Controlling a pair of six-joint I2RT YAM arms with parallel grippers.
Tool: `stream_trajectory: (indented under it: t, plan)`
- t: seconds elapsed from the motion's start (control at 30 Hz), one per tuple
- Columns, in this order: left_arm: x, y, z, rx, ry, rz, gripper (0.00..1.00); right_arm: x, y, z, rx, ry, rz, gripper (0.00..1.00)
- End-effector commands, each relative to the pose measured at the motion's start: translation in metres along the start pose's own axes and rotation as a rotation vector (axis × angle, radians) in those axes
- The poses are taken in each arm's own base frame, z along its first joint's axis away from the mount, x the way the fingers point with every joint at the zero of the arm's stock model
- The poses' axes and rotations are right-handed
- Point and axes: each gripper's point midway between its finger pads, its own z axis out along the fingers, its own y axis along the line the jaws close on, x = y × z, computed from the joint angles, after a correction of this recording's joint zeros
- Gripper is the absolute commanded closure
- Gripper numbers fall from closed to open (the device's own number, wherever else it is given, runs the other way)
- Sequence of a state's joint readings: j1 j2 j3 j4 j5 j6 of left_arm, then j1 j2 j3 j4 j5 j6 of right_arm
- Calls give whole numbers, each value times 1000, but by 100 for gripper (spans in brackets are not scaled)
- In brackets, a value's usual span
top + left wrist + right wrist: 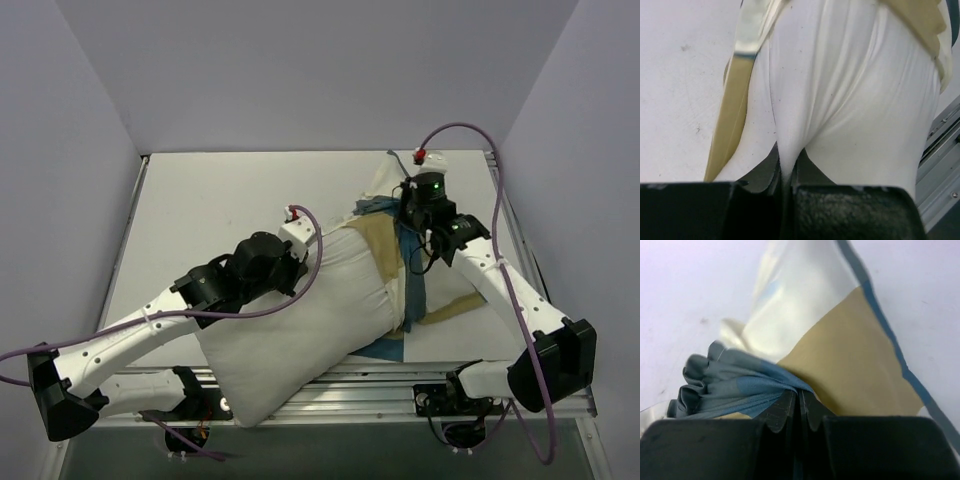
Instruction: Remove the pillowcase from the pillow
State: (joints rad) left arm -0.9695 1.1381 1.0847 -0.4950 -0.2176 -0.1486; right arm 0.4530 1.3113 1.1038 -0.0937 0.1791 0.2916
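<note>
The plump white pillow [300, 320] lies across the table's near half, its lower end over the front rail. The blue, tan and white pillowcase [400, 255] is bunched round its right end and spreads onto the table behind. My left gripper [292, 262] is shut on a fold of the pillow [840, 100], pinched between its fingers [771, 172]. My right gripper [418, 222] is shut on bunched blue cloth of the pillowcase [735, 385], with tan and white panels [855, 365] stretching away beyond the fingertips [785, 407].
The white table [220, 200] runs to grey walls at the back and sides. A metal rail [400, 385] lines the near edge and shows in the left wrist view [942, 135]. Purple cables [470, 130] loop from both arms.
</note>
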Motion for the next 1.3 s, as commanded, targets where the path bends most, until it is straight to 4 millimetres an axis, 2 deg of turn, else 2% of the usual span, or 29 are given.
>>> stream_trajectory:
  t: [0.0, 0.03, 0.1, 0.13, 0.23, 0.27, 0.47, 0.6, 0.73, 0.9, 0.97, 1.1, 1.13, 1.17, 1.2, 1.23, 1.27]
  plan:
    - [-10, 27, -50, -96, -19, -31, 98, -48, -124, -17, 414, -104, 124, 100]
    - [-10, 27, -53, -98, -18, -35, 98, -55, -147, -21, 463, -117, 160, 100]
    - [-9, 30, -64, -102, -21, -49, 98, -68, -161, -25, 486, -141, 201, 100]
    - [-7, 32, -67, -111, -20, -55, 98, -72, -178, -28, 524, -150, 228, 100]
    - [-3, 41, -78, -143, -24, -75, 98, -82, -200, -32, 562, -169, 288, 100]
    - [-3, 44, -83, -157, -31, -91, 98, -86, -222, -38, 599, -185, 325, 100]
    - [3, 73, -99, -290, -24, -145, 98, -103, -262, -46, 656, -216, 403, 100]
    - [5, 96, -105, -363, -24, -201, 98, -103, -279, -49, 680, -217, 435, 100]
    - [0, 110, -111, -381, -72, -266, 98, -105, -275, -46, 640, -224, 438, 100]
    - [-12, 112, -104, -367, -116, -286, 98, -98, -250, -26, 495, -182, 415, 100]
    - [-21, 119, -100, -400, -133, -304, 98, -106, -240, -24, 455, -197, 399, 100]
    - [-44, 143, -89, -476, -180, -337, 98, -145, -218, -32, 370, -266, 350, 100]
    - [-49, 149, -84, -485, -188, -347, 98, -163, -215, -38, 362, -310, 339, 100]
    - [-52, 161, -72, -501, -188, -378, 98, -173, -212, -41, 354, -335, 333, 100]
    - [-61, 168, -70, -502, -206, -397, 98, -182, -210, -43, 345, -353, 327, 100]
    - [-67, 175, -65, -506, -218, -416, 98, -202, -205, -51, 320, -401, 317, 100]
    - [-69, 193, -55, -534, -226, -463, 98, -210, -204, -53, 312, -418, 313, 100]
